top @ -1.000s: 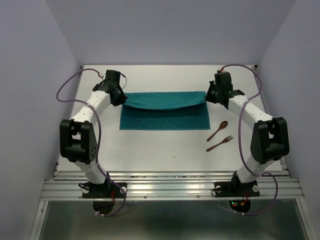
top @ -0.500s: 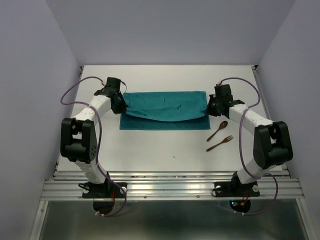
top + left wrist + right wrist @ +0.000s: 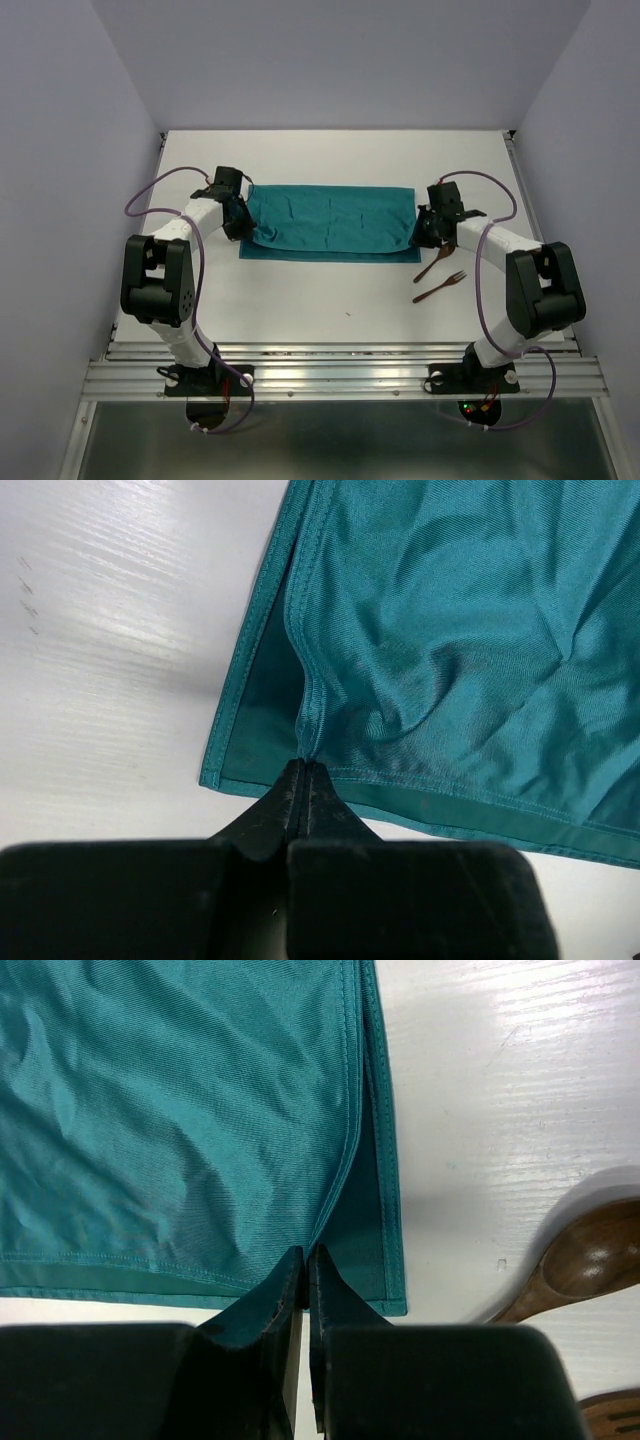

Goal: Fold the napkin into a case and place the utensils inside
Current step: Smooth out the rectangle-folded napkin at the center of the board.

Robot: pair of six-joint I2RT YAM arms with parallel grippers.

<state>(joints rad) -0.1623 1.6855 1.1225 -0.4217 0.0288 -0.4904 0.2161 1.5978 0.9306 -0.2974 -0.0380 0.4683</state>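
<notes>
pinching the napkin (image 3: 330, 220) by its upper layer, left gripper (image 3: 303, 766) and right gripper (image 3: 305, 1253) clenched.

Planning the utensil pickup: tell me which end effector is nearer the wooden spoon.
Right. The right end effector pinches the napkin corner just beside the wooden spoon; the left end effector grips the opposite corner, across the cloth.

The napkin (image 3: 330, 218) is thin teal cloth with a fine twill weave, a faint sheen and stitched hems. Under the napkin, the surface (image 3: 330, 300) is white and smooth with fine streaks and a dull gloss. Just right of the napkin, the spoon (image 3: 434, 263) and fork (image 3: 440, 287) look like reddish-brown wood with a smooth satin polish. At the napkin's near corners, the left tool (image 3: 303, 767) and right tool (image 3: 305, 1253) are matt black plastic.
</notes>
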